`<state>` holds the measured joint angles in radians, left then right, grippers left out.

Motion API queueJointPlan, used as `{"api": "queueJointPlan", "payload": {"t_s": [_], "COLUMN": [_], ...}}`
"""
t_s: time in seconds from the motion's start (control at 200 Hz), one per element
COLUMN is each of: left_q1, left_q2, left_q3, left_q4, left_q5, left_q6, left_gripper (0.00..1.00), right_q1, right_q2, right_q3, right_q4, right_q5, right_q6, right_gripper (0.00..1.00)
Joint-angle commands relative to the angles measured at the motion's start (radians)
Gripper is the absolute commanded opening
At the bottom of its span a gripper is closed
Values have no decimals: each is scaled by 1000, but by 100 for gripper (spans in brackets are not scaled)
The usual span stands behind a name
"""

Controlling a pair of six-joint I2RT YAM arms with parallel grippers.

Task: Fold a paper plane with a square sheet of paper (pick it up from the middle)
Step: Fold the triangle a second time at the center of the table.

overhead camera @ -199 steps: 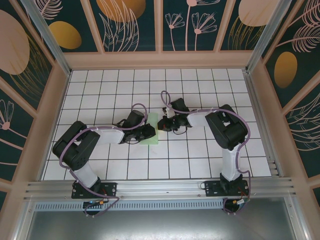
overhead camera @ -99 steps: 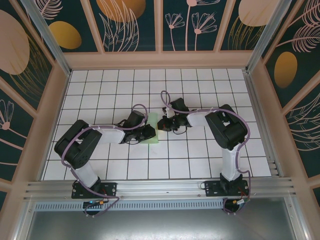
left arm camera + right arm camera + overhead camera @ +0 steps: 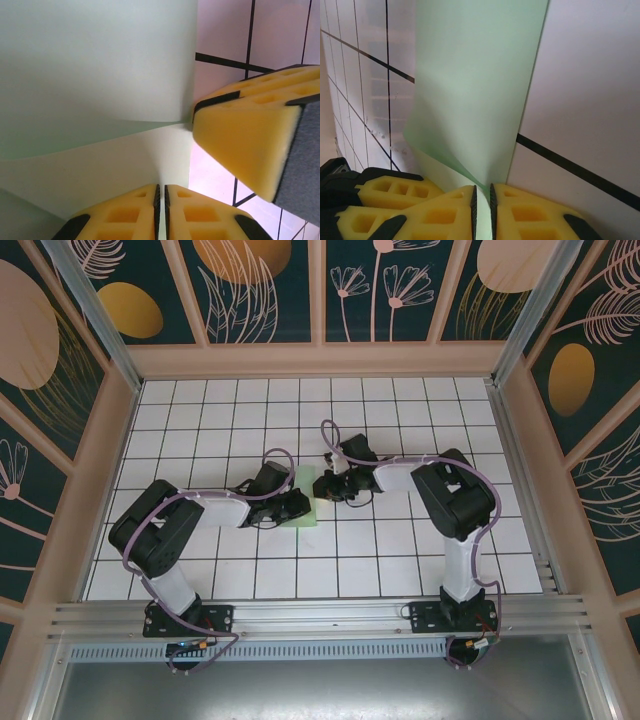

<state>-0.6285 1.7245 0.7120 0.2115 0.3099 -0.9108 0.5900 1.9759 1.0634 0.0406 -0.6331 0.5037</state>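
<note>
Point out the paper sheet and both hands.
square sheet of paper (image 3: 480,75): right wrist view, middle of its green face.
left hand (image 3: 161,189): left wrist view, midway between its yellow fingertips.
right hand (image 3: 481,190): right wrist view, midway between fingertips.

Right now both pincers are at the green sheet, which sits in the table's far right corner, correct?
Not the far right corner: the top external view shows the square sheet of paper mid-table. The rest holds: the left pincer and the right pincer are both at it.
</note>
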Motion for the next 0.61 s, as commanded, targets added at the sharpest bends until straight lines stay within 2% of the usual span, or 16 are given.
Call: {"api": "queueJointPlan", "payload": {"t_s": [0.0,0.1,0.39,0.6], "left_q1": [3,4,3,3], "left_q2": [31,32,29,29], "left_q3": [-27,-29,-30,-30], "left_q4": [-66,-67,-67,-66], "left_q5": [-29,-35,-35,-34], "left_q6": [-30,-36,-38,-33], "left_gripper": [15,15,13,12], "right_q1": [-14,-9,29,34], "right_q2": [-68,-79,-29,13], "right_q3": [7,-3,14,28], "right_q4": [-29,-27,-21,-30], "right_q5": [58,54,18,15], "right_q6": [4,5,4,-5], "right_gripper": [20,19,9,8]}}
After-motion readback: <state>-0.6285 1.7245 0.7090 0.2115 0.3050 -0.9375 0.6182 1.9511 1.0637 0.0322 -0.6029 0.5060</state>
